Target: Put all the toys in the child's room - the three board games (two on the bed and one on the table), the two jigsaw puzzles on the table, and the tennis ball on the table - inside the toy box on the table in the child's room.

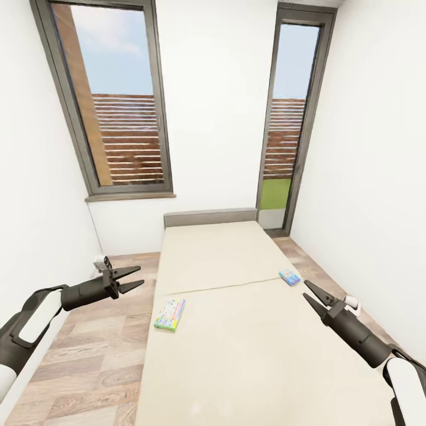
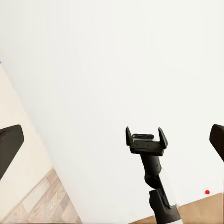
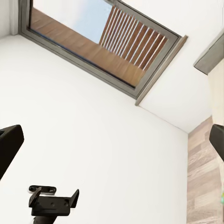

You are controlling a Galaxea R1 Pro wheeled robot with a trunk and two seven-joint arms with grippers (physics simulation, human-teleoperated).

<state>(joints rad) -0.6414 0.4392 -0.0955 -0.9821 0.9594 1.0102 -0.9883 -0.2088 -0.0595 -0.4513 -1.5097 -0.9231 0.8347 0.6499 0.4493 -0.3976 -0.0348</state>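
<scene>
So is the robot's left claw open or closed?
Open. The left gripper has its two fingers spread apart with nothing between them, hovering over the floor beside the bed.

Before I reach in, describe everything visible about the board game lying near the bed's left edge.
The board game is a thin, flat rectangular box, apparently card, lying face up on the cream bed close to its left edge, its long side running roughly away from the camera and slightly askew. The lid looks light blue with small multicoloured pictures and a green-yellow border; the print is too small to read. Nothing rests on it, and only the mattress touches it. The left gripper hangs open above the floor beside the bed, clear of it.
</scene>
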